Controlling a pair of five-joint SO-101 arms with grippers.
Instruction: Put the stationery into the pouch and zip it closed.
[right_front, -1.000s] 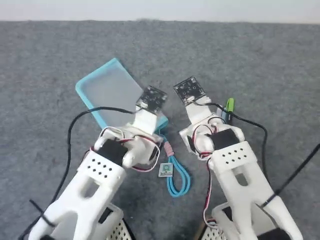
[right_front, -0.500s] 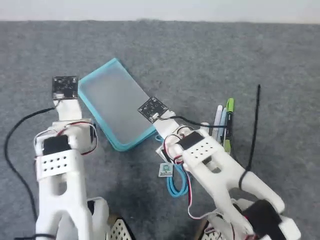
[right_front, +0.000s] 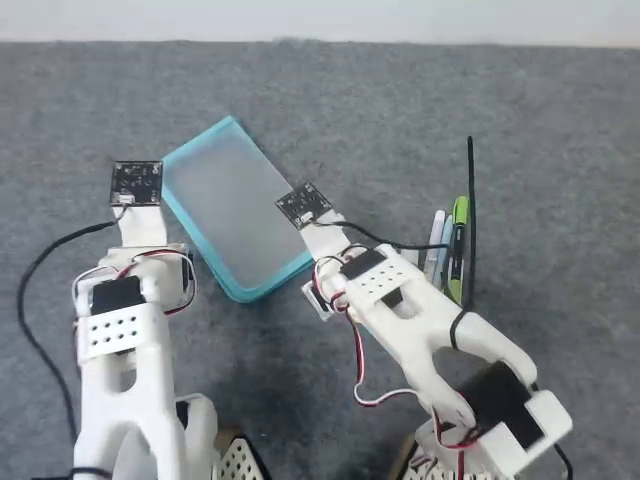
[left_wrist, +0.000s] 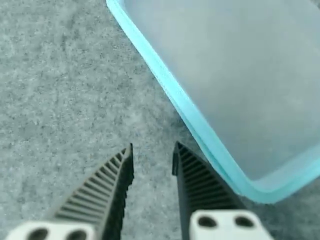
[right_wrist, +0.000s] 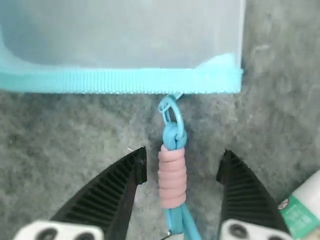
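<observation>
The translucent pouch (right_front: 230, 205) with teal edging lies flat on the grey carpet. Several pens (right_front: 448, 250) lie together to its right. My left gripper (left_wrist: 152, 152) hangs low over the carpet just beside the pouch's long teal edge (left_wrist: 200, 120), fingers slightly open and holding nothing. My right gripper (right_wrist: 182, 157) stands open at the pouch's zipper end (right_wrist: 120, 80). The zipper pull ring (right_wrist: 170, 112) and the pink bead (right_wrist: 171, 175) on its blue cord lie between the open fingers without being gripped.
The left arm (right_front: 120, 320) stands to the left of the pouch and the right arm (right_front: 400, 300) at its near right corner. A black cable (right_front: 470, 210) sticks up over the pens. A white and green tag (right_wrist: 300, 210) lies by the cord.
The left arm swung from the pouch's near corner out to its left side. The right arm moved slightly left and down to the carpet at the zipper corner, now covering the blue cord.
</observation>
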